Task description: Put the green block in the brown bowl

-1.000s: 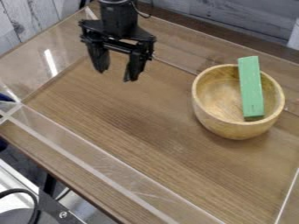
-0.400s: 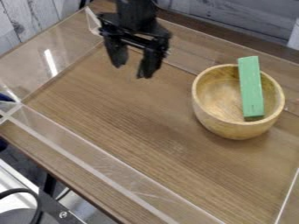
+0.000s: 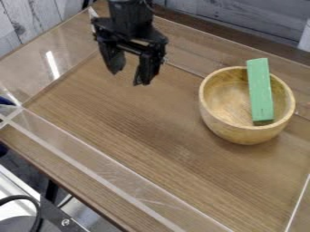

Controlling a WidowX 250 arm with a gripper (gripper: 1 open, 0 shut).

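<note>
The brown bowl (image 3: 247, 106) stands on the wooden table at the right. The green block (image 3: 259, 90) lies inside it, leaning across the bowl with its upper end resting over the far rim. My gripper (image 3: 129, 70) hangs at the upper left, well to the left of the bowl, pointing down. Its two black fingers stand apart and nothing is between them.
Clear plastic walls (image 3: 85, 149) edge the wooden table (image 3: 133, 127) at the front, left and back. A grey plank wall rises behind at the upper left. Dark gear shows at the bottom left corner.
The gripper shifted slightly right and then back left, twisting a little about its own axis. Bowl and block have not moved.
</note>
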